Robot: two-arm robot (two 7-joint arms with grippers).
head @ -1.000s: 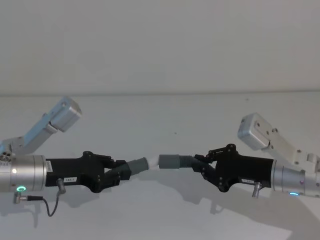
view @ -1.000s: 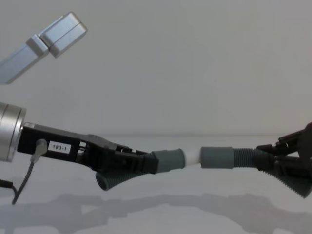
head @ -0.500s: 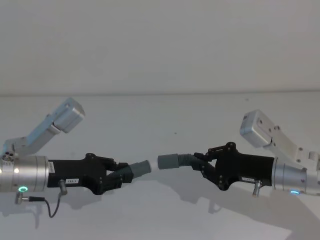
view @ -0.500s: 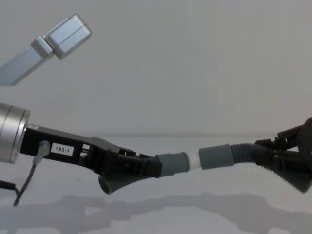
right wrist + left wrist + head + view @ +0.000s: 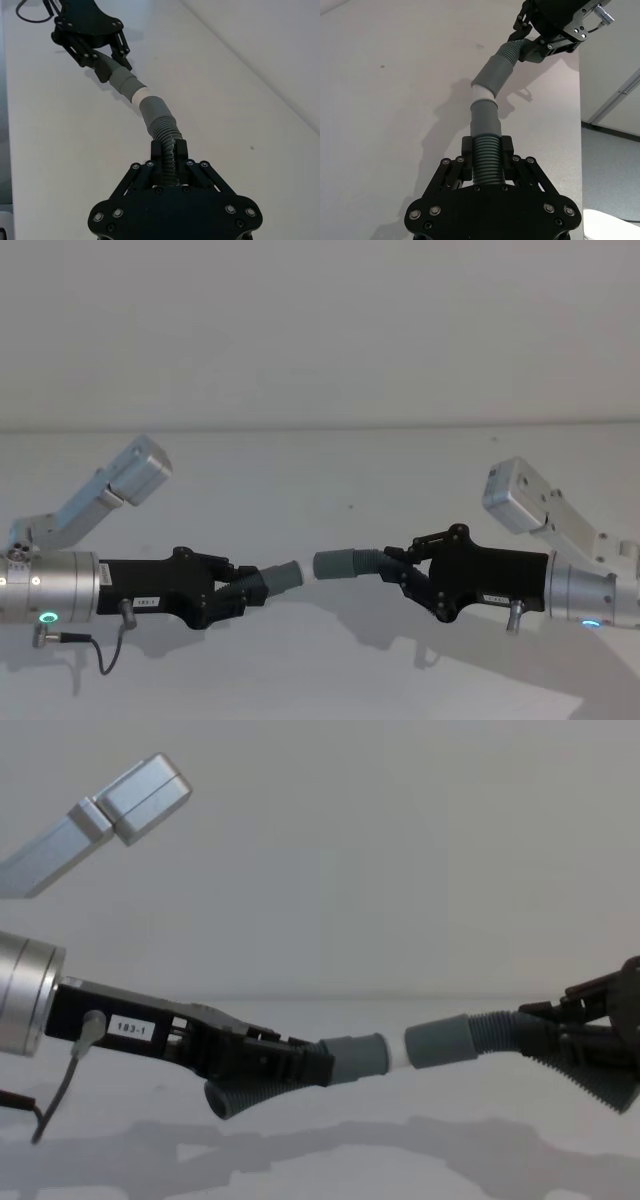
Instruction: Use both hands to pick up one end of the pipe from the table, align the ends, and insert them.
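Both grippers hold a pipe piece above the white table (image 5: 330, 670), their ends facing each other. My left gripper (image 5: 243, 588) is shut on the ribbed body of the left piece, whose grey cuff (image 5: 281, 577) carries a white tip (image 5: 397, 1058). In the chest view its bent tail (image 5: 226, 1098) hangs below the fingers. My right gripper (image 5: 400, 575) is shut on the ribbed body of the right piece, and its cuff (image 5: 340, 564) points left. The head view shows a small gap between the cuffs. In the left wrist view the white tip (image 5: 481, 93) sits at the right cuff's (image 5: 495, 75) mouth, at an angle.
A pale grey wall (image 5: 320, 330) rises behind the table's far edge. The table's right edge (image 5: 580, 100) drops off to the floor in the left wrist view. A cable (image 5: 95, 645) hangs from the left wrist.
The ends, touching a second ago, are still touching. My left gripper has moved slightly right and lower, and the right piece's cuff now tilts.
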